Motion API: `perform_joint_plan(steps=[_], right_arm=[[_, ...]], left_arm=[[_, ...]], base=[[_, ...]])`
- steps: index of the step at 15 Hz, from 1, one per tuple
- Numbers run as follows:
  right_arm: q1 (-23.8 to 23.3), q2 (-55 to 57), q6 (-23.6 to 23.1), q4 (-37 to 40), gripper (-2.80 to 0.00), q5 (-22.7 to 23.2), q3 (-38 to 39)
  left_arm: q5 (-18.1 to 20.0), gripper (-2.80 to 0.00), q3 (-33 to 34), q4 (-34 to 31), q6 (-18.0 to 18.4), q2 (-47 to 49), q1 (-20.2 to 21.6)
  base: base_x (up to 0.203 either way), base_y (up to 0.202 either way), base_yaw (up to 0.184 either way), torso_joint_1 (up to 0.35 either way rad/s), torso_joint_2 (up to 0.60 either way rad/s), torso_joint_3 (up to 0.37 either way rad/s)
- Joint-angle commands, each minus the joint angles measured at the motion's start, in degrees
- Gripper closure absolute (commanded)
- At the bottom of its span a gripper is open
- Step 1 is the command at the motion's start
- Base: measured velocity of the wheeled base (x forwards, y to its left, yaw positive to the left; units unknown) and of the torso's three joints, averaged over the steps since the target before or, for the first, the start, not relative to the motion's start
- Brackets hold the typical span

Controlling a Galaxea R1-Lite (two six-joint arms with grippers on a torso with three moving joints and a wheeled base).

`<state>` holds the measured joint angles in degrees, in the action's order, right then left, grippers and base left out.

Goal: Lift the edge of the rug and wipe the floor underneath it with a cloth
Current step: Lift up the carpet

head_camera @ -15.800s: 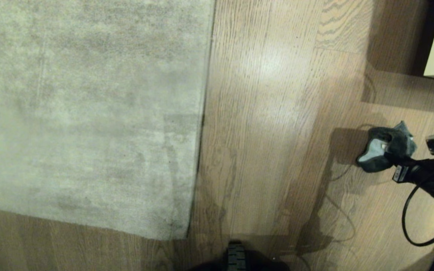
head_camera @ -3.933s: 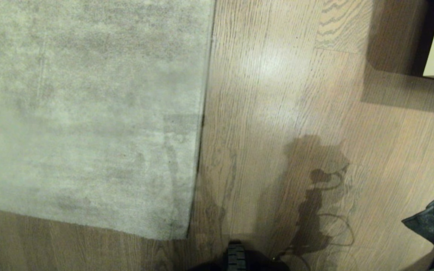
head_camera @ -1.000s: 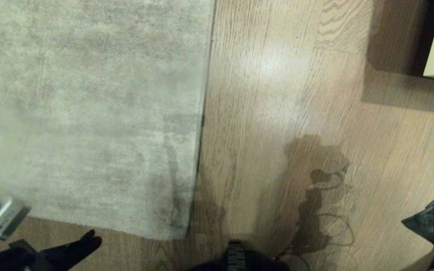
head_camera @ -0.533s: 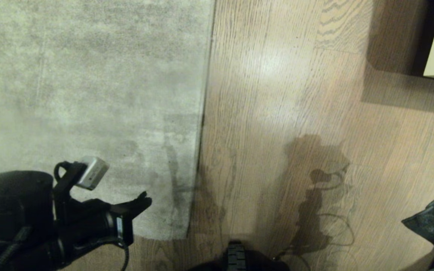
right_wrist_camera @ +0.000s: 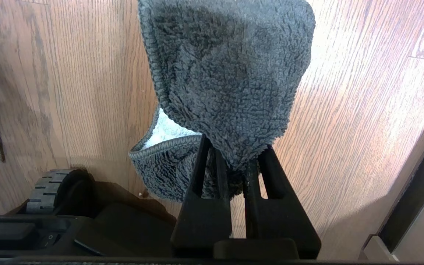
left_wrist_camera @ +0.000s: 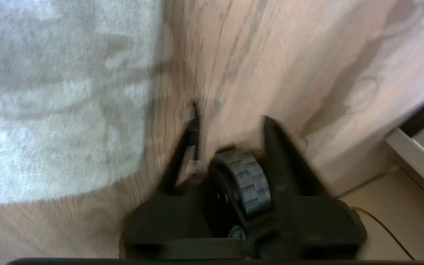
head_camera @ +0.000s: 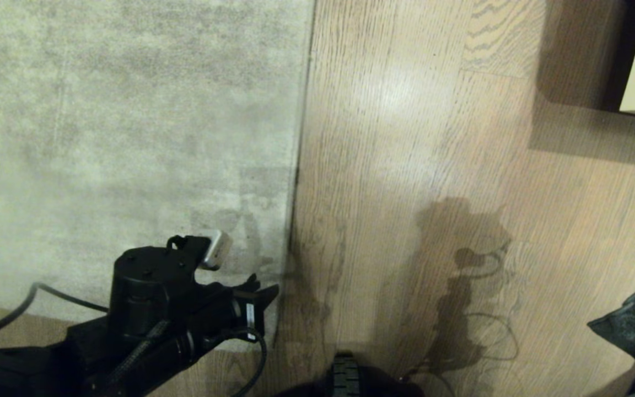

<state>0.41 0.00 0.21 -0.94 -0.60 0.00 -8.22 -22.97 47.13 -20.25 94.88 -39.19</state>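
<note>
At the rug edge point(head_camera: 290, 231), our left gripper point(head_camera: 265, 289), fingers apart, may slide over the flat hem; our right gripper point(right_wrist_camera: 234, 154) clamps the cloth point(right_wrist_camera: 226, 73).

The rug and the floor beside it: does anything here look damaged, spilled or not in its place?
Nothing stands out. The rug lies flat, its rug edge straight on the floor. The dark patches on the floor look like shadows, not spills. The cloth hangs from the right gripper.

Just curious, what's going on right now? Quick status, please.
Left gripper open, empty, over the rug edge near its corner. Right gripper shut on the cloth, off to the right. Rug flat on the floor. Nothing blocking.
</note>
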Motion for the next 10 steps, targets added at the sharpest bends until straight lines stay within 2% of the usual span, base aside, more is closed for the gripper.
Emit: perform_joint_plan(steps=[1, 3, 7, 10], right_arm=[[0.02, 0.08, -0.03, -0.03, 0.0, -0.02, 0.0], [0.02, 0.0, -0.03, -0.03, 0.0, 0.01, 0.0], [0.02, 0.02, -0.03, -0.03, 0.0, 0.01, 0.0], [0.02, 0.07, -0.03, -0.03, 0.0, 0.07, 0.0]], left_arm=[[-0.34, -2.8, -0.5, 1.46, 0.13, 4.35, -0.4], [-1.38, -2.8, -1.26, 1.64, 0.86, 6.33, -0.83], [-4.57, -2.8, -7.14, 1.65, 0.91, 12.16, -1.02], [-5.21, -2.8, -10.35, 1.65, 0.91, 15.16, -1.4]], base=[[0.0, 0.0, 0.0, 0.0, 0.0, 0.0], [0.0, 0.0, 0.0, 0.0, 0.0, 0.0], [0.0, 0.0, 0.0, 0.0, 0.0, 0.0], [0.0, 0.0, 0.0, 0.0, 0.0, 0.0]])
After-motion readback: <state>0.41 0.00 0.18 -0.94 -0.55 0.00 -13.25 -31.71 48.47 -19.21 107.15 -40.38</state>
